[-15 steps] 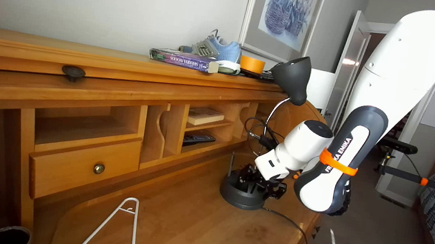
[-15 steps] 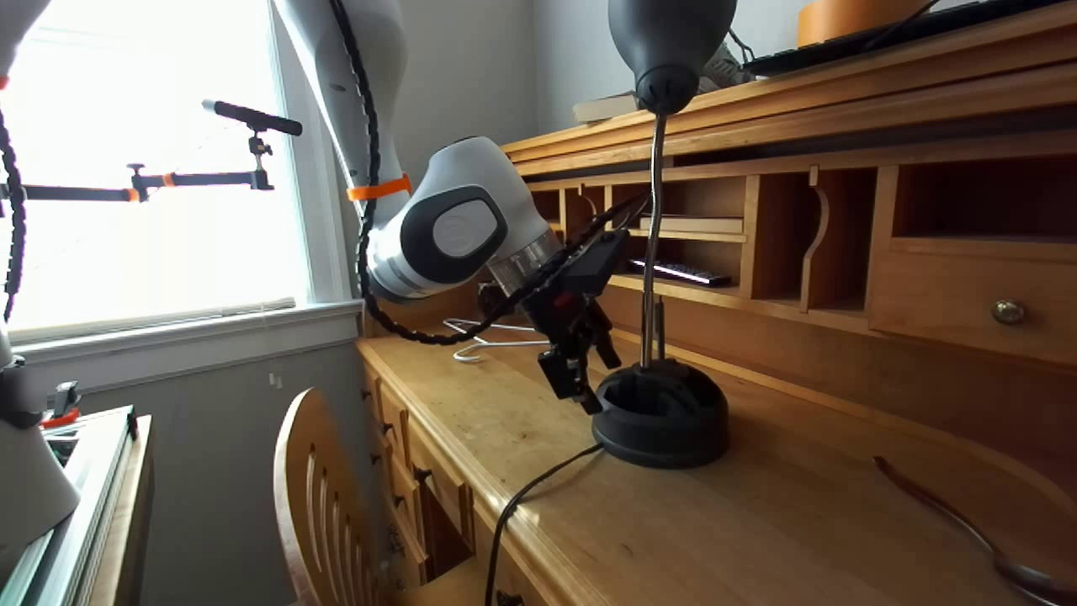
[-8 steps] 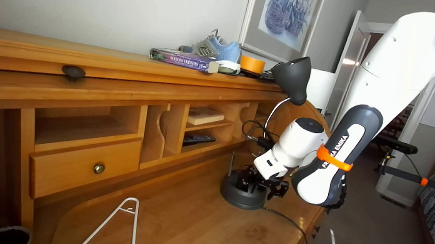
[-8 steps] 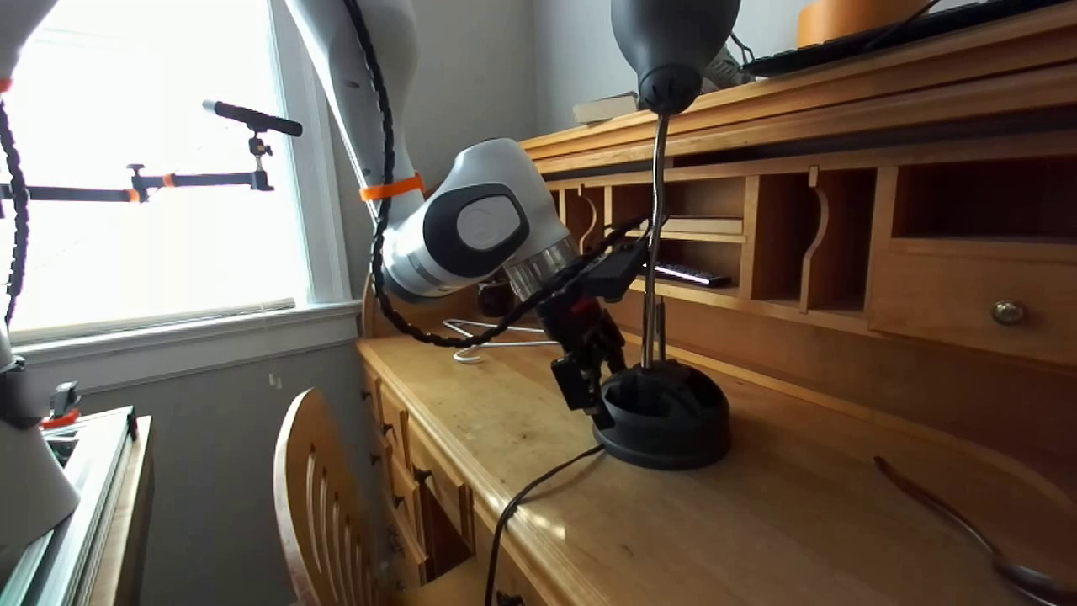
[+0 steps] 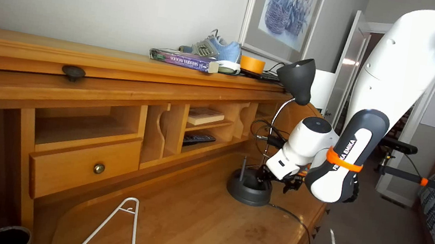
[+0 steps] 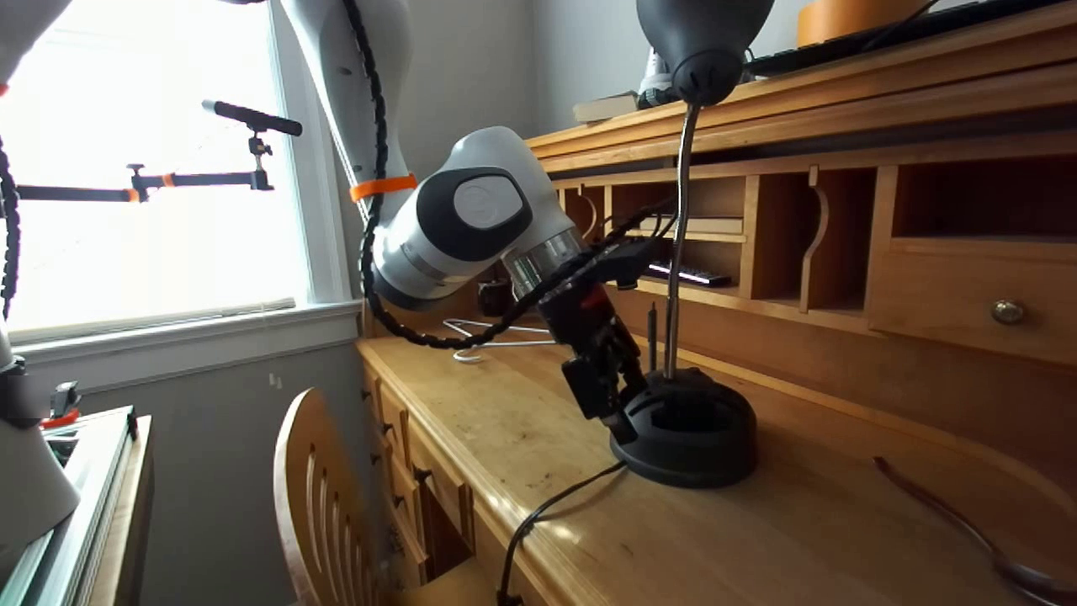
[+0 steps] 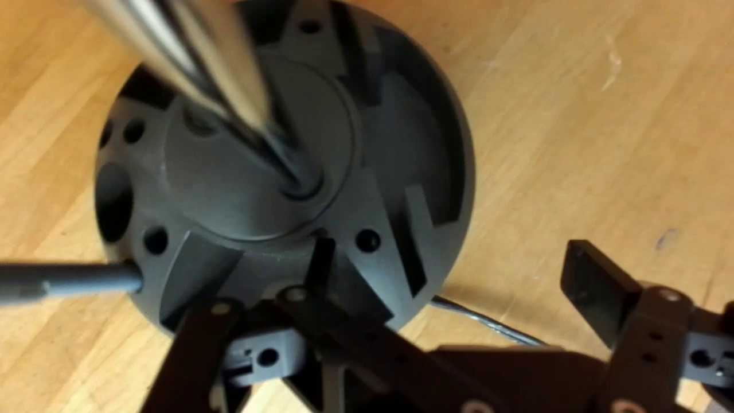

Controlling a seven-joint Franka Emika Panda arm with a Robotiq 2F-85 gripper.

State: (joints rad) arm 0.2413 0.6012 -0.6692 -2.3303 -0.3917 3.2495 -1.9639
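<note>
Wooden desk (image 5: 186, 231) with cubbies (image 5: 176, 133) along its back stands against a grey wall (image 5: 90, 0); an exterior view also shows a window (image 6: 160, 84) and a chair (image 6: 301, 421) before the desk. Lamp (image 6: 677, 252) stands on the desk, its round dark base (image 6: 702, 459) flat, its shade (image 5: 296, 82) higher than the cubbies. The arm (image 6: 496, 202) reaches to it with the gripper (image 7: 453, 258) tilted downward at the base, the nearest item. Jaws stand well apart and have hold of nothing; the base's rim (image 7: 468, 172) passes between them. One finger (image 7: 321, 264) is at a compartment (image 7: 269, 269) of the base, whether above or inside cannot be told; the opposite finger (image 7: 596, 287) is outside the rim. Contact with the base cannot be determined. A grey rod (image 7: 69, 281) stands upright in the base, at its edge. The cord (image 7: 487, 321) runs from the base over the desk's front edge. Elsewhere on the desk: a white hanger (image 5: 135, 228) and a spoon (image 6: 1031, 581), both well apart from the lamp. In the cubbies: a book (image 5: 203, 117) and a remote (image 5: 198, 138).
</note>
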